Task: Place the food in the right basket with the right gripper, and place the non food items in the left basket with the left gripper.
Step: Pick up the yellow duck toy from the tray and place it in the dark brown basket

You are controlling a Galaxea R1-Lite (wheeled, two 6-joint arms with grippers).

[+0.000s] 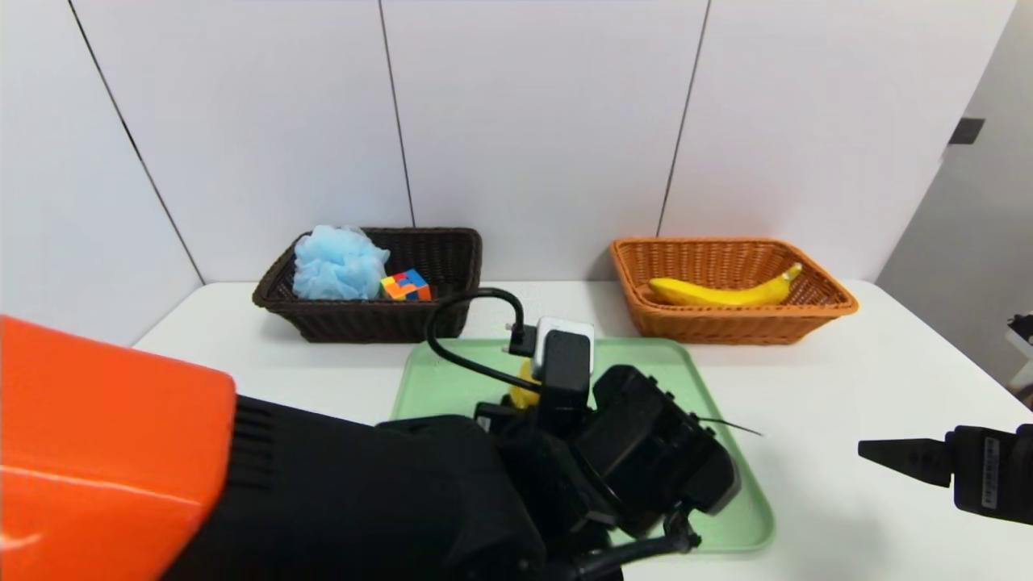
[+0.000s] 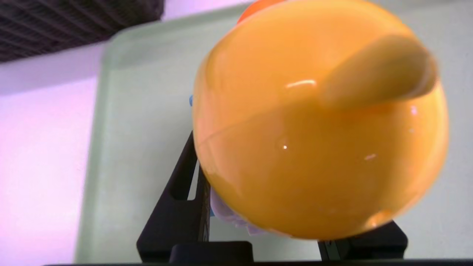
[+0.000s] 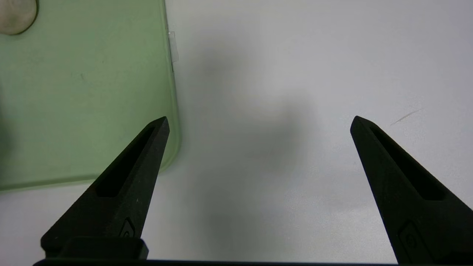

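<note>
In the head view, the tray is green and lies on the table, much of it hidden by the left arm. Beyond the tray, toward its left, stands the dark basket, holding the blue puff and, just beside it, the cube. Beyond the tray, toward its right, stands the brown basket, with the banana inside. The left gripper is over the tray, and part of the yellow ball shows there. The right gripper is parked to the right of the tray, over the table.

In the left wrist view, the left gripper's jaws are gripping the yellow ball above the tray. A blunt stub juts from the ball, which hides the fingertips. Partly covered by the ball in this view are a purple thing, an orange-red thing and a small blue bit; what they are, I cannot tell.

In the right wrist view, the right gripper's jaws are spread wide, with nothing between them. A pale, rounded thing, partly out of view, lies on the tray.
</note>
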